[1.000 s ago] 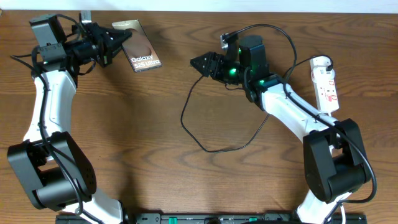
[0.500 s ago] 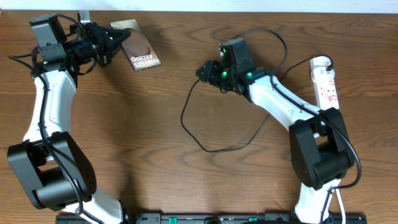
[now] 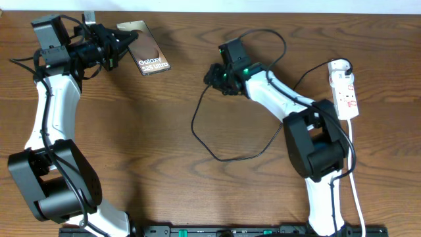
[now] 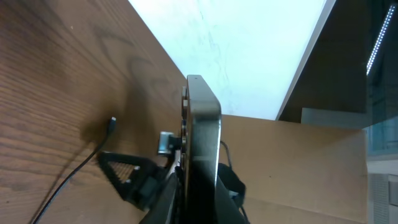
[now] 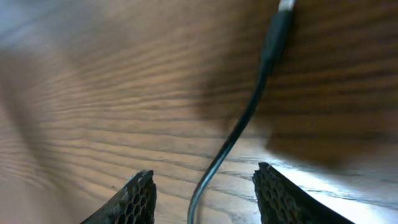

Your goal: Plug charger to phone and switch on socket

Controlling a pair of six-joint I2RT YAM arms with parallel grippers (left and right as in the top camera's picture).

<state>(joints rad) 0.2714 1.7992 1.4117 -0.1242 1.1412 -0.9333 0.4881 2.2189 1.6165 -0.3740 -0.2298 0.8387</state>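
Observation:
My left gripper [image 3: 123,46] is shut on the phone [image 3: 148,55], which shows a beige and brown face and a white "Galaxy" label. In the left wrist view the phone [image 4: 202,130] is edge-on between the fingers [image 4: 199,193]. My right gripper [image 3: 214,74] is open and low over the free end of the charger cable [image 3: 197,128]. In the right wrist view the cable [image 5: 239,127] runs between the open fingers [image 5: 204,175], with its plug tip [image 5: 281,14] ahead of them. The tip also shows in the left wrist view [image 4: 112,123]. The white socket [image 3: 345,89] lies at the far right.
The charger cable loops across the table's middle [image 3: 227,158] toward the right arm. A thicker black robot cable [image 3: 279,39] arcs above the right arm. A white cord [image 3: 352,171] runs down from the socket. The white wall edge is just behind the phone.
My right arm has swung left and down, bringing its open gripper over the cable's free end. The left arm and the phone have not moved.

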